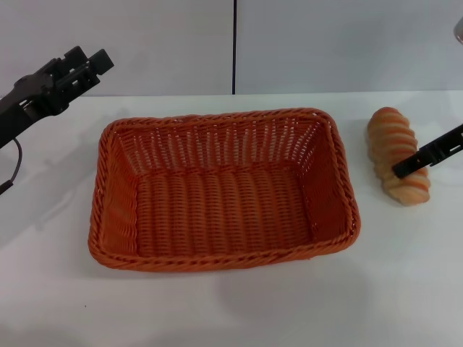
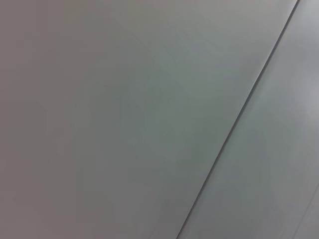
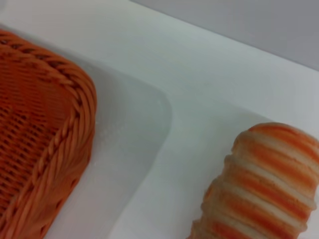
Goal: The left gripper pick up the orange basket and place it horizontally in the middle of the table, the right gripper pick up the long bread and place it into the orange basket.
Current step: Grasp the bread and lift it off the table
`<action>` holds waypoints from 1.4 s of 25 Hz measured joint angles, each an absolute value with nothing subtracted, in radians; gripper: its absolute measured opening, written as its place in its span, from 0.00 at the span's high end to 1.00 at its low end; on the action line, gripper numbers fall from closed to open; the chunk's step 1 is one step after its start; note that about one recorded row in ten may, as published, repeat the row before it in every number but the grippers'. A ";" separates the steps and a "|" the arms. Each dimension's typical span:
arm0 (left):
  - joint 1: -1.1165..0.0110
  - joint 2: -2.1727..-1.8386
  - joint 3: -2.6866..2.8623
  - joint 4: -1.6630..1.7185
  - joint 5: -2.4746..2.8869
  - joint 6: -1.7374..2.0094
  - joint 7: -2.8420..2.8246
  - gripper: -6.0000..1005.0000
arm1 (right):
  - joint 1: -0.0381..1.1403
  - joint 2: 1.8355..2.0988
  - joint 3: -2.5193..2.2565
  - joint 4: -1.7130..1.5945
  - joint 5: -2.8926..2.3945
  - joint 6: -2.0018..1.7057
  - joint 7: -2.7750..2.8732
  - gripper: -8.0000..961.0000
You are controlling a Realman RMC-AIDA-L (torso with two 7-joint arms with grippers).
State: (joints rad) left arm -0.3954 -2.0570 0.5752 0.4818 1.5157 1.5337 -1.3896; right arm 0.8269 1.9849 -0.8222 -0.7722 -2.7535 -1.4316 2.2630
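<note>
The orange basket (image 1: 221,191) lies lengthwise across the middle of the white table (image 1: 239,311), empty, its corner also showing in the right wrist view (image 3: 40,124). To its right lies the long bread (image 1: 394,152), a ridged orange-and-cream loaf (image 3: 264,184) on the tabletop. A thin black finger of my right gripper (image 1: 409,165) reaches in from the right edge and overlaps the loaf's lower half. My left gripper (image 1: 90,66) hangs raised at the far left, above and behind the basket's left end, holding nothing.
A pale wall with a dark vertical seam (image 1: 234,47) stands behind the table; the left wrist view shows only this wall (image 2: 124,119). Bare tabletop lies in front of the basket and between the basket and the bread.
</note>
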 joint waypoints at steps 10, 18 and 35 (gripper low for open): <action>-0.390 -2.056 0.575 0.482 1.516 1.541 -1.390 0.19 | 0.826 1.985 -0.822 -0.773 -2.749 -1.442 2.259 0.40; -0.392 -2.055 0.575 0.482 1.516 1.543 -1.393 0.19 | 0.819 1.985 -0.812 -0.775 -2.746 -1.451 2.257 0.50; -0.397 -2.054 0.577 0.482 1.517 1.543 -1.399 0.19 | 0.817 1.981 -0.804 -0.775 -2.743 -1.446 2.256 0.61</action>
